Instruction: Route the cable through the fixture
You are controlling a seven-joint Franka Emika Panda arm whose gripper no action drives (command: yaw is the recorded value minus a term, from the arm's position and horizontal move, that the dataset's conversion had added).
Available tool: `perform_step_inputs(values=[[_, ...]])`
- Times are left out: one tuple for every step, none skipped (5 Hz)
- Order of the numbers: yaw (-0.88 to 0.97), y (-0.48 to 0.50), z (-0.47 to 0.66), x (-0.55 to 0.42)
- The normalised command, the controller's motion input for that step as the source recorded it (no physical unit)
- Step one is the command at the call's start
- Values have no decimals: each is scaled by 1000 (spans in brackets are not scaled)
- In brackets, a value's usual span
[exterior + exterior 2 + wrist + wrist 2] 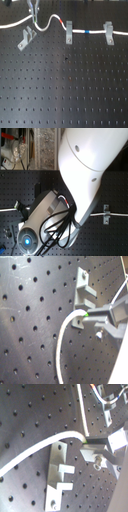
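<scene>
A black perforated tabletop [65,90] fills the first exterior view, and its near half is bare holes. Farther back, on the first exterior view's left, the fixture [26,38] sits diagonally, its two prongs up and its slot empty. Just behind it the tool [34,11] hangs from above, pinched shut on the cable [47,21]; both wrist views show the white cord ending between the dark fingers [102,314], with the fixture [59,474] just beside the held part but not under it. From the grip the cable humps up, drops past a red band [61,23] into a squarely set clip [69,32], runs on past a blue band [88,31] and through a second clip [108,31] to the first exterior view's right edge. A second stretch of white cord leaves the tool toward the first exterior view's left. The second exterior view is mostly blocked by the arm [85,163].

The step in hand looks like carrying the gripped section toward the fixture: two clips are threaded, the diagonal one not yet. The next move likely calls for bringing the cord over the slot, turned to lie along it, then lowering it between the prongs without snagging a tip.
</scene>
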Motion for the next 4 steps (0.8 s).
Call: perform_step_inputs(values=[[717,255,146,140],[640,182,205,270],[611,101,158,227],[520,144,149,52]])
